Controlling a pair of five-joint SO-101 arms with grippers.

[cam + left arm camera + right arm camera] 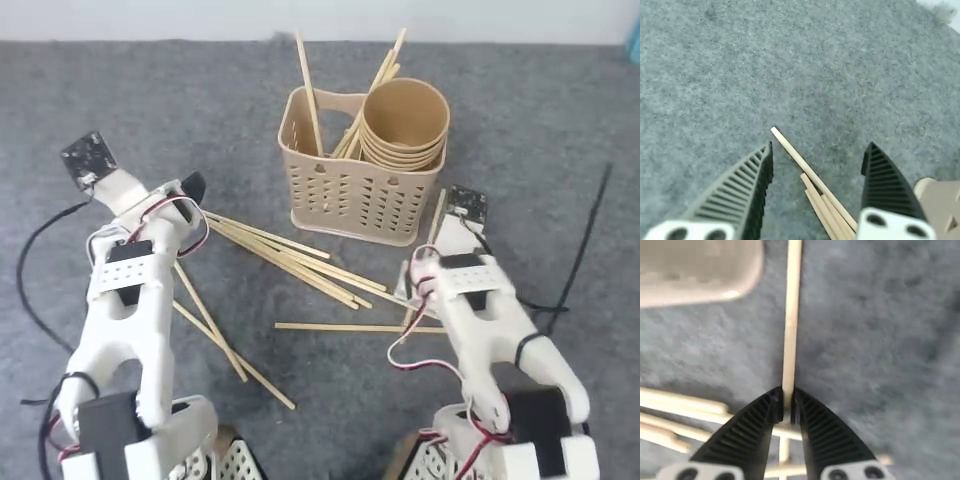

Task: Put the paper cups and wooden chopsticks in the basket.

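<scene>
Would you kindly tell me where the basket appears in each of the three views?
High view: basket stands at the middle back, holding cups and chopsticks.
Left wrist view: a beige corner, likely the basket, beside one finger.
Right wrist view: its blurred wall ahead of the fingers, beside the gripped chopstick.
Shared landmark: the loose chopsticks on the grey mat.

1. Place: a robot test bench, lab-like.
2. Evidence: grey felt mat (540,130) beneath the basket (350,205); left arm (125,300) and right arm (490,315), with bare wiring, in front of the basket; black cable (583,240) right of it.
</scene>
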